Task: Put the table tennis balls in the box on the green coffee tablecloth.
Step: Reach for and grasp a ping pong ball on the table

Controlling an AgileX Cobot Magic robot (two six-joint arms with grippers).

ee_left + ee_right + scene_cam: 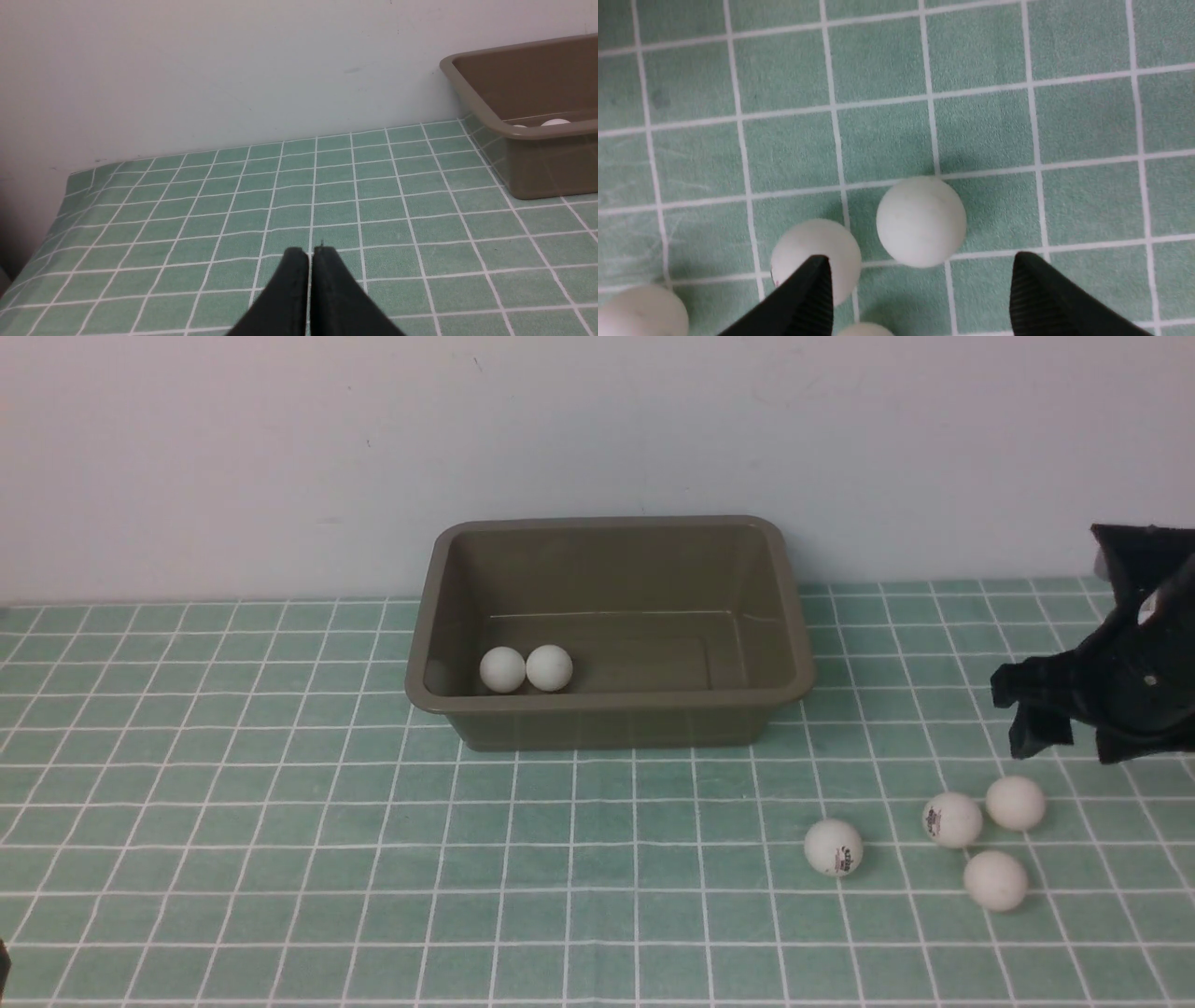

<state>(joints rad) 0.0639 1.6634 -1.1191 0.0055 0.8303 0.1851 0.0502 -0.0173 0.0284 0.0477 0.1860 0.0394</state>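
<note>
Right tool [920, 261] spread wide over small matte white ball [920, 219] on teal checked cloth [994, 126]; left tool [310, 254] clenched, empty.

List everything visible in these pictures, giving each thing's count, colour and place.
table tennis balls: six, white; two side by side in the box, four on the cloth to its right, nearer the robot
box: one, olive-brown, on the cloth near the wall
green coffee tablecloth: one, teal-green with white grid, under everything
wall: one, pale, behind the box
left fingers: two, black, shut, over bare cloth left of the box
right fingers: two, black, open, above the four loose balls
</note>
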